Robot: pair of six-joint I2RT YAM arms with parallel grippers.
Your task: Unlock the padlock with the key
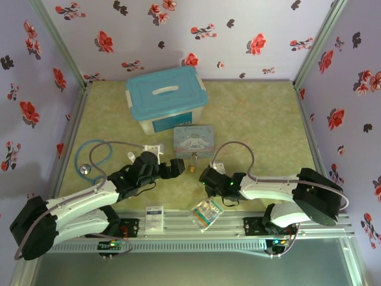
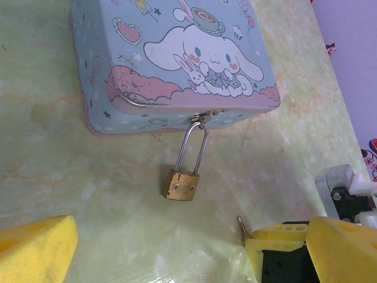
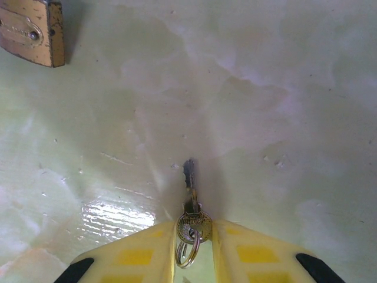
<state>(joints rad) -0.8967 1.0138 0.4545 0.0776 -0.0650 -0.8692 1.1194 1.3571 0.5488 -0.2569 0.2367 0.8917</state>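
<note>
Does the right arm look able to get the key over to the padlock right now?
Probably yes. The right gripper holds the key, and just bare table lies between its tip and the padlock, which sits off to one side.

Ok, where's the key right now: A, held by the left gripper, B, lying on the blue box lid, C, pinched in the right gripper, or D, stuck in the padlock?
C: the right wrist view shows the key pinched by its head in the right gripper, blade pointing forward, apart from the padlock.
</note>
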